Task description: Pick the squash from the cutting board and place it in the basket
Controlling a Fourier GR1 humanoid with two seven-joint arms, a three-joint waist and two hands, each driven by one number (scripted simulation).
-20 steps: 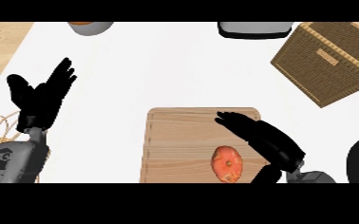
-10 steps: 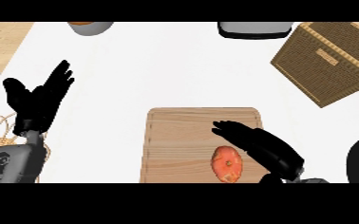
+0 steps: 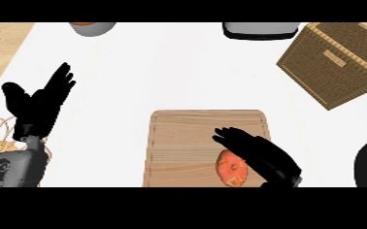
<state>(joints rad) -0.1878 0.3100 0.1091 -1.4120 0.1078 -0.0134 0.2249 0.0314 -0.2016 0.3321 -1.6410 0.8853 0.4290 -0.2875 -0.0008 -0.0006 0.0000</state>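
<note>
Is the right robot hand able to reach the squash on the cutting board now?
Probably yes. The right robot hand hangs open beside the squash on the cutting board, and nothing lies between them.

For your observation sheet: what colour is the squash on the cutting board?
Orange, with paler blotches; the squash shows in the head view.

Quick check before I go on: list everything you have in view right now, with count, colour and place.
squash: one, orange, on the cutting board's lower right part
cutting board: one, light wood, lower centre of the counter
baskets: two, one brown wicker, upper right, and one light woven, lower left edge
grey bowl: one, something orange inside, top left edge
grey container: one, dark rim, top edge right of centre
counter: one, white
left robot hand: one, black, open, resting at the left edge
right robot hand: one, black, fingers extended over the squash
</note>
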